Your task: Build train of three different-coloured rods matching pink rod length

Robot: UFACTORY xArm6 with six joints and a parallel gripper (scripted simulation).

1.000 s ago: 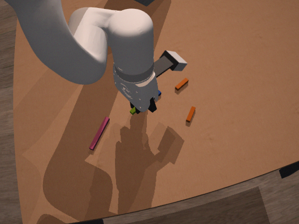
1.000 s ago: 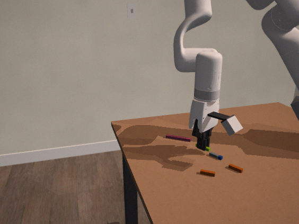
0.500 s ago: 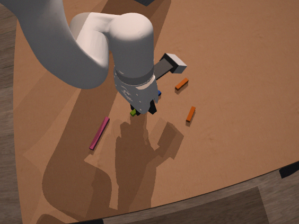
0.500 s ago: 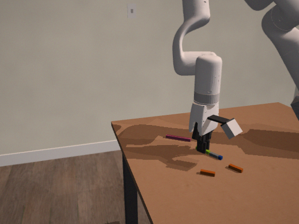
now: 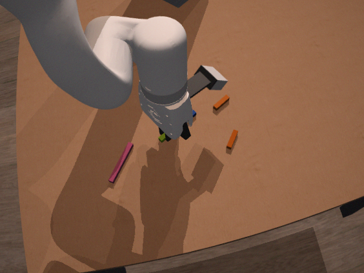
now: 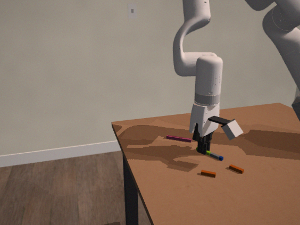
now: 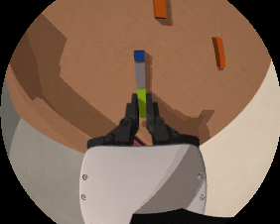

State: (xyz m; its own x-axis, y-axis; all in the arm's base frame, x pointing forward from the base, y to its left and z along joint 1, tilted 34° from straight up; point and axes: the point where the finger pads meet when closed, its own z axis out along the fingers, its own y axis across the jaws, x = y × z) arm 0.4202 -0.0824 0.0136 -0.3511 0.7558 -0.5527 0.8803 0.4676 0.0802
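Observation:
My gripper is shut on the lime rod, which lies low on the table; the rod also shows in the top view and the exterior view. In the wrist view a grey rod lies end to end with the lime rod, and a blue rod sits at the grey rod's far end, all in one line. The blue rod and grey rod show in the exterior view. The pink rod lies apart to the left.
Two orange rods lie apart from the line: one farther back, one to the right; they also show in the exterior view and the wrist view. The table edge runs along the front.

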